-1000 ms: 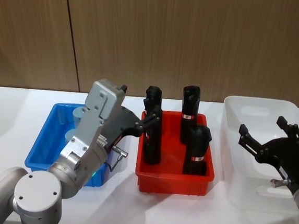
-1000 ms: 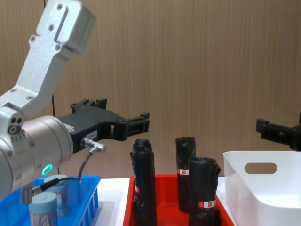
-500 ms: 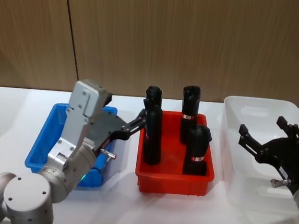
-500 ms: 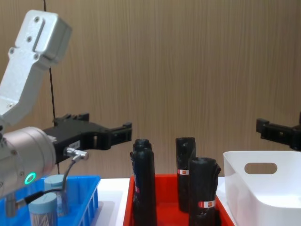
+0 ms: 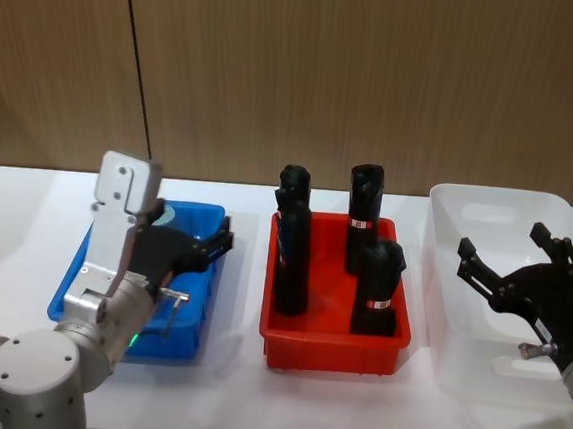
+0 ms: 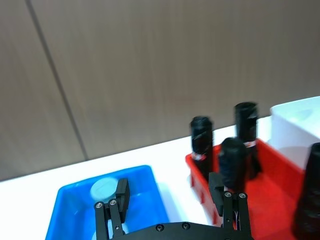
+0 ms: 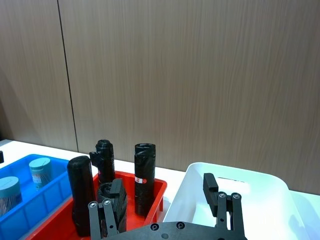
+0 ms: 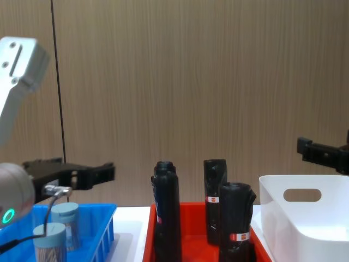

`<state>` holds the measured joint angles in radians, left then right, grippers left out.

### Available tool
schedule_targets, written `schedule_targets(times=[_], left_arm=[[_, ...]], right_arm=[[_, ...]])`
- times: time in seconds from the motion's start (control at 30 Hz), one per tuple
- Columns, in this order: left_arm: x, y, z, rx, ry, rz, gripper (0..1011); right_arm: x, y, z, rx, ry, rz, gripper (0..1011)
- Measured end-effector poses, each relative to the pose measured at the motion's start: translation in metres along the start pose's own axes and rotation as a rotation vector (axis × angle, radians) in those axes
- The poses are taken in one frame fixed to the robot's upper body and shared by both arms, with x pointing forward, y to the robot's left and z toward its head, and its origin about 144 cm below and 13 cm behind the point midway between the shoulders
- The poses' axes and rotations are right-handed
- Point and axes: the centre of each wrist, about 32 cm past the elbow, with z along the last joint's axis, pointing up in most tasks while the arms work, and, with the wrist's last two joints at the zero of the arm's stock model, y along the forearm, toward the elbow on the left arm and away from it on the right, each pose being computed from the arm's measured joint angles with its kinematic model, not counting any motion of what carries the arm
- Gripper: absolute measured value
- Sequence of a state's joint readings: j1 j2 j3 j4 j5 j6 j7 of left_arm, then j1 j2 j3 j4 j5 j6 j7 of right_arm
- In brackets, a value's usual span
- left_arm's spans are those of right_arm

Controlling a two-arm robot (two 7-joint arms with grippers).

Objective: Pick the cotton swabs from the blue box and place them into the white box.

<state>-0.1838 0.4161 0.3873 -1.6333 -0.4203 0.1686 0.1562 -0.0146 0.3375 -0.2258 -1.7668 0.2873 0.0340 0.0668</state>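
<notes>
The left gripper [image 5: 214, 243] hovers above the right edge of the blue box [image 5: 198, 211], jaws spread wide and empty. The cotton swabs [image 8: 53, 239] stand upright inside that box. The right gripper [image 5: 502, 245] hangs over the white box [image 5: 498, 201], likewise wide open, gripping nothing.

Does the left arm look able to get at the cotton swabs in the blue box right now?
Probably yes. The left gripper hangs open over the blue box, the cotton swabs stand upright below it with lids uncovered, and nothing lies between. The black rolls sit apart in the red crate.
</notes>
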Motion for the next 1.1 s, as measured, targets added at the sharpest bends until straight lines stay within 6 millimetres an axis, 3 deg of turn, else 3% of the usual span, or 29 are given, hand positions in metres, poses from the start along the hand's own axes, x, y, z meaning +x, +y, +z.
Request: schedule_targets(times=[0.63,1.1], left_arm=[[0.024,-0.004,-0.011,0.220,0.075,0.240,1003],[0.040,-0.016,-0.017,0.304,0.106,0.280,1003]], right_arm=[[0.000,0.000,0.000,0.000,0.000,0.000,1001],[0.000,0.000,0.000,0.000,0.000,0.000,1002]])
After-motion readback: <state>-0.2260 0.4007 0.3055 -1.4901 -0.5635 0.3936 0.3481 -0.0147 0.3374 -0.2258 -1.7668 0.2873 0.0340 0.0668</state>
